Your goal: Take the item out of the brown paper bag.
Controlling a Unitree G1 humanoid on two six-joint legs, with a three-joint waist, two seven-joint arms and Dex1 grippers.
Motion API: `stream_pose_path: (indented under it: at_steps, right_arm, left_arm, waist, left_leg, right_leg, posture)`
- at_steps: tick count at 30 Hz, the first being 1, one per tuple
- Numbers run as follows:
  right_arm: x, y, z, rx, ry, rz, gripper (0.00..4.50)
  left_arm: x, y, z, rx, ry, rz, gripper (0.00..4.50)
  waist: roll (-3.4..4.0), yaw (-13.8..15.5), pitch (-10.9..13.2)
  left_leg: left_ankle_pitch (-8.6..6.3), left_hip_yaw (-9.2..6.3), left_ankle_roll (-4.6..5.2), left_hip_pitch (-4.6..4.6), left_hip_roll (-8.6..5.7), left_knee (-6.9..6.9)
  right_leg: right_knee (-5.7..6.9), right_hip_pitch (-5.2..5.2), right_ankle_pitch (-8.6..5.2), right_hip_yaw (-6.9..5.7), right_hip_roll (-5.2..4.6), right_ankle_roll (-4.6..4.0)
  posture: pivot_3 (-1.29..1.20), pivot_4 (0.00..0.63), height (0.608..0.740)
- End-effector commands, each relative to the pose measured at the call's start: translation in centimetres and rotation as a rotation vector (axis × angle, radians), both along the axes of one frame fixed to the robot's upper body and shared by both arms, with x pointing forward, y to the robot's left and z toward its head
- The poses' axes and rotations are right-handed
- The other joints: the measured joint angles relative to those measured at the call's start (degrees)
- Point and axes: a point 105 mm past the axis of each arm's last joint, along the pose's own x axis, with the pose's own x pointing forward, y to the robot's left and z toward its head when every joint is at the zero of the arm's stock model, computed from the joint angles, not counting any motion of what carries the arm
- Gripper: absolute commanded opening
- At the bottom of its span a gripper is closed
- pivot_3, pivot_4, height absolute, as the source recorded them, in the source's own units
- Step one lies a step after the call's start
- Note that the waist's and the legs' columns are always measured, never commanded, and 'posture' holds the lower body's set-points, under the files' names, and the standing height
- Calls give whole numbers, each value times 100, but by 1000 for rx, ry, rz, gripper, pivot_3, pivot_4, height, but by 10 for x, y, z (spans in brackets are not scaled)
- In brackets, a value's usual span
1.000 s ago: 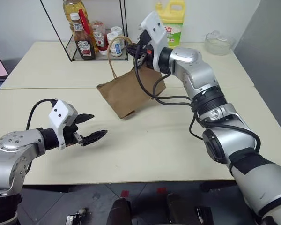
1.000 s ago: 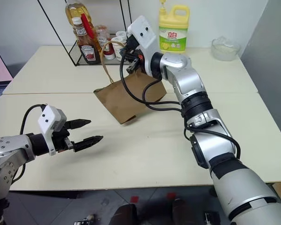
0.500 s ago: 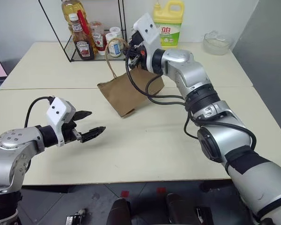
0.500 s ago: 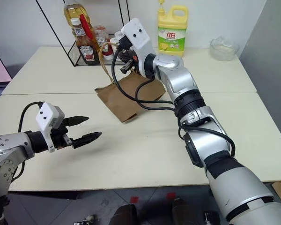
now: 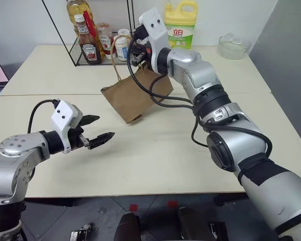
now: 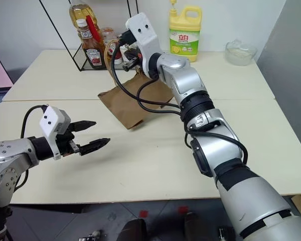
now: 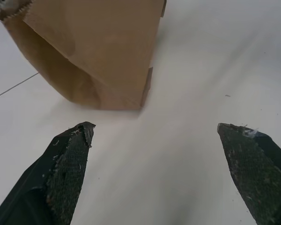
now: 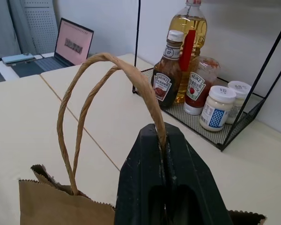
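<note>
Bright, even indoor light falls from overhead, with no harsh glare on the cream table (image 5: 155, 150). The brown paper bag (image 5: 133, 98) and the left gripper (image 5: 98, 129) cast soft, faint shadows. In the left wrist view the near fingertips (image 7: 68, 164) and the tabletop look slightly blurred.
</note>
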Motion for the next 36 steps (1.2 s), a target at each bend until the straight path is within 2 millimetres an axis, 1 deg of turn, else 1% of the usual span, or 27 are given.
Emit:
stream_pose_path:
  at_steps: [1,6,9,12,16,26,33,36]
  right_arm:
    - [-13,9,45,76,-112,16,47]
    - [-10,9,48,86,-127,-19,47]
    - [-7,10,40,67,-123,-24,47]
    - [-5,10,28,33,-115,-25,47]
    - [-1,8,17,2,-104,-29,47]
    - [0,10,6,-23,-92,-22,47]
    - [1,8,0,-48,-92,-25,47]
    - [5,0,-7,-70,-91,-37,47]
  left_arm:
    - [0,-2,12,13,-46,-11,4500]
    - [1,-2,13,16,-52,-9,4500]
    - [1,-2,13,17,-53,-10,4500]
    - [1,-1,13,20,-55,-3,4500]
    - [3,11,17,6,-68,57,4500]
    - [-4,24,30,-84,-71,118,4500]
    - [-5,24,31,-92,-65,120,4500]
    - [-5,21,32,-93,-65,111,4500]
  waist:
    - [0,-1,0]
    - [0,1,0]
    - [0,0,0]
    - [0,-1,0]
    - [-1,0,0]
    - [-1,-3,0]
    - [-1,-4,0]
    - [-2,-4,0]
  left_leg:
    - [0,0,0,0,0,0]
    - [1,-4,-2,0,0,-1]
    - [1,-4,-2,-1,-1,-1]
    - [3,-4,-6,0,0,-1]
    - [7,-4,-13,-1,0,-1]
    - [7,-6,-13,0,1,-1]
    - [8,-8,-15,0,1,-1]
    - [9,-8,-16,1,1,-1]
  right_leg:
    - [0,0,0,0,0,-1]
    - [1,1,-1,-4,-1,-2]
    - [1,1,-1,-5,-1,-3]
    - [1,0,-2,-5,-1,-3]
    - [1,0,-2,-5,-1,-3]
    - [4,0,-2,-7,-1,-4]
    - [5,1,-3,-8,-1,-5]
    - [5,1,-2,-9,-1,-5]
  posture:
    - [0,150,740]
    - [0,150,740]
    - [0,150,740]
    - [0,150,740]
    - [0,150,740]
    - [0,150,740]
    - [0,150,740]
    - [0,150,740]
